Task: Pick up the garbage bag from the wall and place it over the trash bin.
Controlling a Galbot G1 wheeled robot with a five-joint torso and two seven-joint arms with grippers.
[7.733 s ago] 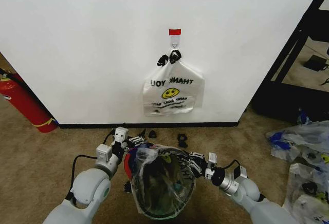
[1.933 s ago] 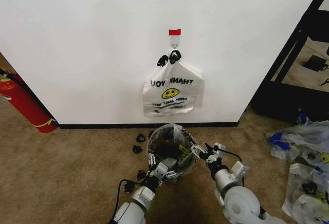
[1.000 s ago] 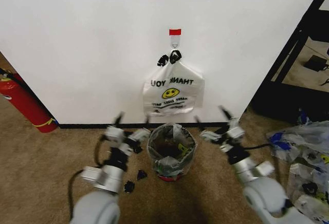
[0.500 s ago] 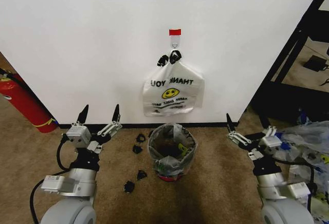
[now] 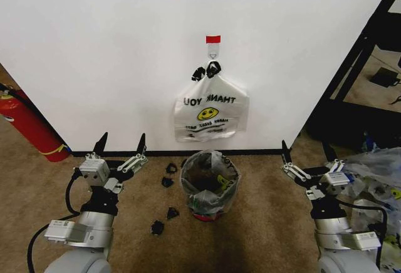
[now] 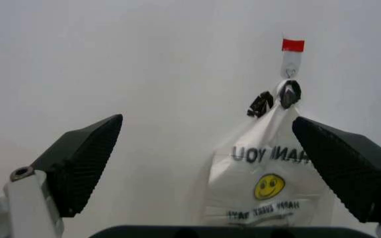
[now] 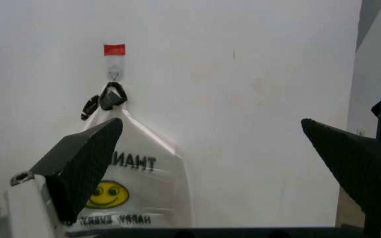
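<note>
The garbage bag (image 5: 210, 168), thin translucent plastic, lies draped in and over the rim of the trash bin (image 5: 207, 205), a round black mesh bin with a red base on the carpet by the wall (image 5: 94, 54). My left gripper (image 5: 121, 141) stands open to the bin's left, well apart from it. My right gripper (image 5: 306, 154) stands open to the bin's right, also clear of it. Both point at the wall; the left gripper (image 6: 206, 120) and right gripper (image 7: 210, 123) hold nothing.
A second smiley "THANK YOU" bag (image 5: 211, 113) with black clips hangs from the hook under the red tape (image 5: 213, 39). Black clips (image 5: 168, 179) lie on the carpet. A red fire extinguisher (image 5: 28, 126) stands far left; loose bags (image 5: 376, 173) and a black frame (image 5: 369, 54) are at the right.
Both grippers have let go of the bag at the bin's rim and swung outward to either side with fingers open. In the last half second they shifted only slightly.
</note>
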